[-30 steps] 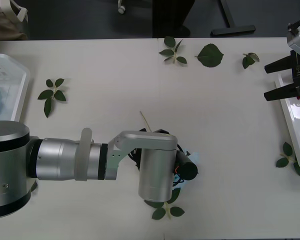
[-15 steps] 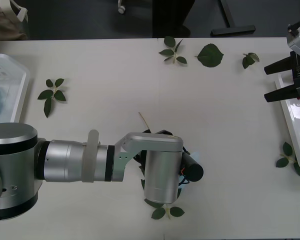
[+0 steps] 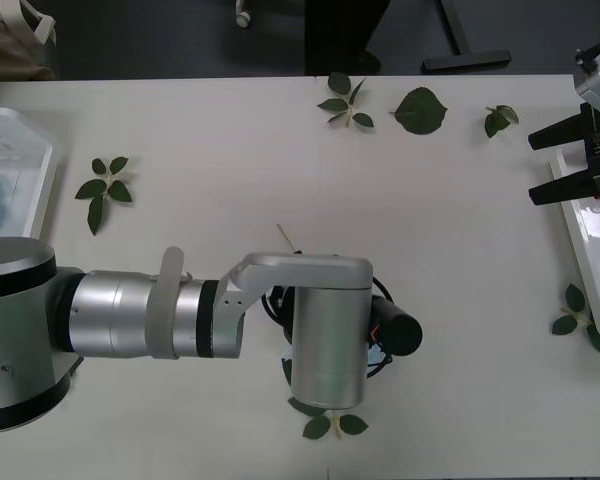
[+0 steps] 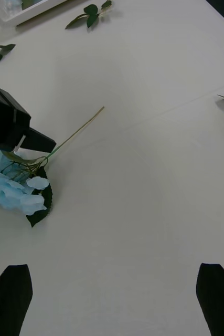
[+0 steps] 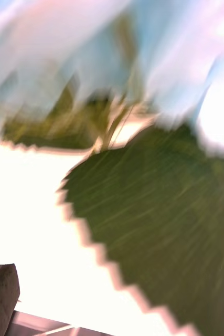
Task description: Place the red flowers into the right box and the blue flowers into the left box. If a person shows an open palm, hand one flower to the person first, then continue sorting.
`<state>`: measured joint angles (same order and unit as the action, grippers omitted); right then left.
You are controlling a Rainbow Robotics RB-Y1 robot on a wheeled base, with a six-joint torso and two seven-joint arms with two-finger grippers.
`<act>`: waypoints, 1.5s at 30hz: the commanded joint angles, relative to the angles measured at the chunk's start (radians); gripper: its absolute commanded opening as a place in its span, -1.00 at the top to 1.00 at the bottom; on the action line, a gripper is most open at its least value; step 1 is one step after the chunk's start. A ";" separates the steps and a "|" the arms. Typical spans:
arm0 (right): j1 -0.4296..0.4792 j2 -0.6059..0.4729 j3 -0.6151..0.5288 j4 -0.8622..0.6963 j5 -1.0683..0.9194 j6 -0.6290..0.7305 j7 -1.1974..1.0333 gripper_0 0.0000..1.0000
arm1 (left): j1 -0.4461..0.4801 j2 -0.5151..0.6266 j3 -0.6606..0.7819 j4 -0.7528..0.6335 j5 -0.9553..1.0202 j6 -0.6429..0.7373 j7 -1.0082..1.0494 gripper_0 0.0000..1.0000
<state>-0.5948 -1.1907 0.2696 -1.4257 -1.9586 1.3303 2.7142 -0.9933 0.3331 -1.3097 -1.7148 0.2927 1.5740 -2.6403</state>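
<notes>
One blue flower (image 4: 14, 184) lies on the tabletop (image 3: 210, 130) near the middle of the front view, beneath the left tool (image 4: 9, 126), which is lowered onto its leaves and stem; whether that tool is clenched or released cannot be told. The stem (image 4: 77, 131) runs out from under the tool toward 11 o'clock in the front view. For a sound pick, the stem should be taken just below the bloom, not the petals or a leaf, and lifted straight up before being carried toward 9 o'clock to the left box (image 3: 20, 140), where blue petals are already seen. The right tool (image 3: 570, 160) is held released, jaws spread, at 3 o'clock over the edge of the right box (image 3: 585, 240). Loose leaf sprigs (image 3: 105, 188) should be left untouched. No brand, label or legible writing is visible.
</notes>
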 commanded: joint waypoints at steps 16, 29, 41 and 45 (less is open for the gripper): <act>0.009 0.000 -0.004 -0.016 -0.009 0.012 -0.009 -0.82 | 0.160 0.150 0.552 -0.351 0.212 0.112 0.442 -1.00; 0.007 0.000 -0.001 -0.016 -0.009 0.012 -0.009 -0.82 | 0.206 0.129 0.557 -0.353 0.195 0.031 1.244 -1.00; 0.007 0.000 -0.003 -0.016 -0.006 0.012 -0.009 -0.81 | 0.206 0.064 0.555 -0.198 0.181 -0.051 1.741 -1.00; 0.007 0.000 -0.003 -0.016 0.003 0.012 -0.009 -0.81 | 0.206 0.041 0.555 -0.134 0.184 -0.078 1.881 -1.00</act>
<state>-0.5947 -1.1906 0.2705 -1.4257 -1.9581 1.3354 2.7142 -0.7987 0.4144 -0.7605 -1.8685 0.4857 1.5169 -0.8790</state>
